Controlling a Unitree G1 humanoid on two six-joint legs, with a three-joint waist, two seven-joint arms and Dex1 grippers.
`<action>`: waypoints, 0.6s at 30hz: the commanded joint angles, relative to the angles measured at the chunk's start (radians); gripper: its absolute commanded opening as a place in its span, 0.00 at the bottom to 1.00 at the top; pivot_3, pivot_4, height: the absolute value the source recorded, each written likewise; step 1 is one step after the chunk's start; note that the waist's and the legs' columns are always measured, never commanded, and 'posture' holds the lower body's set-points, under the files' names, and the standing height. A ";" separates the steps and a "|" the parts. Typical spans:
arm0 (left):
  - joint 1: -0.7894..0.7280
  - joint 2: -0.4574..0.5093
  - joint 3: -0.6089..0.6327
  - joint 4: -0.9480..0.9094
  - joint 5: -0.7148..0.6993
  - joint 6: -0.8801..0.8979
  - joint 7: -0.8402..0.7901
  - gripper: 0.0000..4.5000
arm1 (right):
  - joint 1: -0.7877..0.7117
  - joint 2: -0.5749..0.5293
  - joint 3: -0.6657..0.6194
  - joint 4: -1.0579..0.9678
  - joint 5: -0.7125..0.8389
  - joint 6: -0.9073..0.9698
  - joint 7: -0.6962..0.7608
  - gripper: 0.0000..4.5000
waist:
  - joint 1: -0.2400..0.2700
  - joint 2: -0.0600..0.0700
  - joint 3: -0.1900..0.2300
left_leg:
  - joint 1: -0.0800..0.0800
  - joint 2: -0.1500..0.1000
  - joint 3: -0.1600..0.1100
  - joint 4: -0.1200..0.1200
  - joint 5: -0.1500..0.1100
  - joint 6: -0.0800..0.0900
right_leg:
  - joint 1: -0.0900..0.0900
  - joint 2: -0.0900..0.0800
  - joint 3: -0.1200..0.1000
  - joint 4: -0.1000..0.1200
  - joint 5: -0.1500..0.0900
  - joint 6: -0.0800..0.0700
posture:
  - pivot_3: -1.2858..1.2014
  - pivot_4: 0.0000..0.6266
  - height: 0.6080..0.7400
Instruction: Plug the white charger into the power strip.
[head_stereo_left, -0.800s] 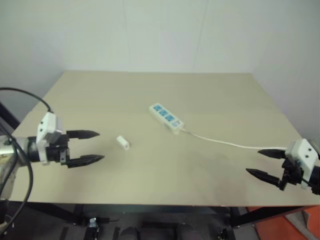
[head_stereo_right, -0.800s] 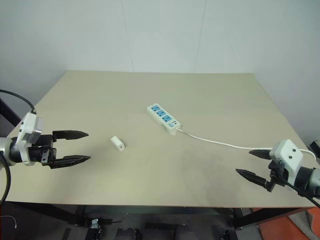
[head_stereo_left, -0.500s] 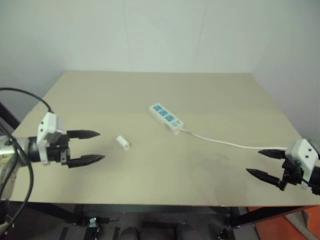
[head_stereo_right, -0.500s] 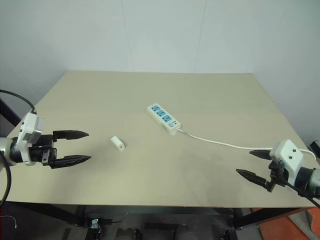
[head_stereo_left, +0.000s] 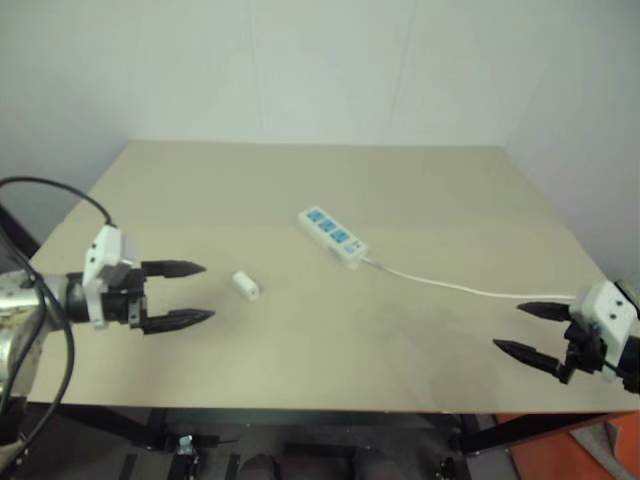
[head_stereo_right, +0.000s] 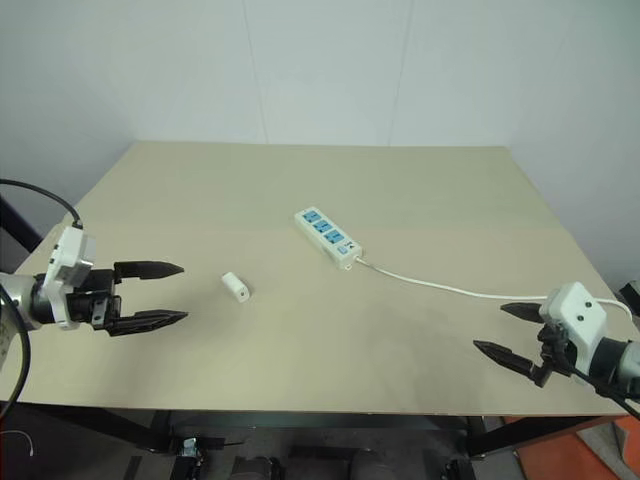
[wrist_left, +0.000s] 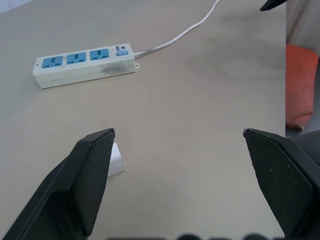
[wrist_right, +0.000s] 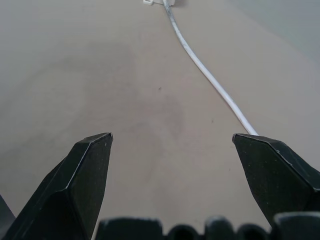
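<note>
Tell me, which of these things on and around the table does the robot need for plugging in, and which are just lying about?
Needed for the job:
- white charger, loose on the table
- power strip with blue sockets and its cable
- left gripper and right gripper, both open and empty

Just lying about:
- orange object beyond the table's edge

A left finger (wrist_left: 92, 172) hides most of the white charger (wrist_left: 116, 161).

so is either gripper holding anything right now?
Nothing held. Left gripper and right gripper are open and empty; the charger lies on the table.
</note>
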 joint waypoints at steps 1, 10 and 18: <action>-0.017 0.002 0.000 -0.003 -0.005 -0.020 -0.008 1.00 | 0.010 -0.001 -0.047 -0.042 0.010 -0.015 -0.007 1.00 | 0.000 0.000 0.000 | 0.000 0.000 0.000 0.000 0.000 0.000 | 0.000 0.000 0.000 0.000 0.000 0.000 | 0.52 0.24 1.00; -0.061 -0.006 -0.044 -0.008 0.013 -0.022 0.003 1.00 | -0.257 0.063 0.195 0.056 -0.053 0.011 -0.089 1.00 | -0.008 -0.001 0.000 | 0.001 0.001 0.000 0.000 0.000 0.000 | 0.000 0.000 0.001 0.000 0.000 0.000 | 0.52 0.24 1.00; -0.063 0.023 -0.054 -0.025 0.044 -0.031 -0.004 1.00 | -0.757 0.327 0.498 0.536 -0.257 -0.011 -0.233 1.00 | -0.017 -0.001 0.001 | -0.001 0.001 0.000 -0.002 0.000 0.000 | -0.003 0.001 0.001 0.000 0.001 -0.002 | 0.52 0.24 1.00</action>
